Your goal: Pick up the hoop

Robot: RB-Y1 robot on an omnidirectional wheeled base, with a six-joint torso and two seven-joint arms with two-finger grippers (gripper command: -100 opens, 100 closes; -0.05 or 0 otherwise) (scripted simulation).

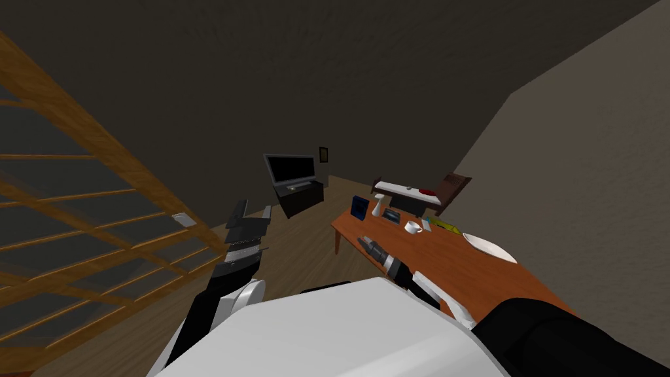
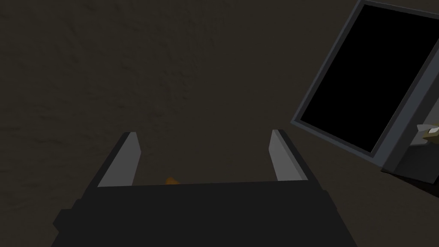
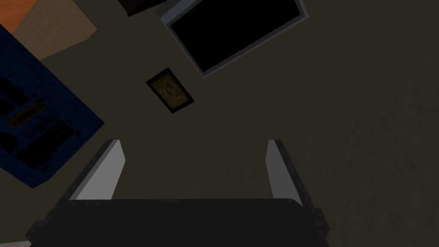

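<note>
— How do the jaws stand?

— Wide on both arms, with nothing between them. The left gripper (image 1: 250, 213) is raised over the floor, well left of the worktop, beside the wooden railing (image 1: 98, 216). In its wrist view (image 2: 203, 158) it looks at a dark wall and the edge of the television (image 2: 364, 77).

— And the right?

— The right gripper (image 1: 366, 243) hangs over the near end of the orange-brown worktop (image 1: 458, 275), pointing along it. In its wrist view (image 3: 193, 169) the blue box (image 3: 38, 128) lies just off one jaw, with a small framed picture (image 3: 169, 90) on the wall beyond.

— Where is the hoop, then?

— I cannot tell which thing it is. The round shapes are a white dish (image 1: 487, 247) at the worktop's far edge, past the white cup (image 1: 413, 227), and a flat red thing (image 1: 426, 191) on the low white-topped table (image 1: 399, 188) beyond the worktop. Both lie well apart from either pair of jaws. The right gripper is the nearer, with the blue box (image 1: 359, 207) and a white bottle (image 1: 378, 208) ahead of it.
</note>
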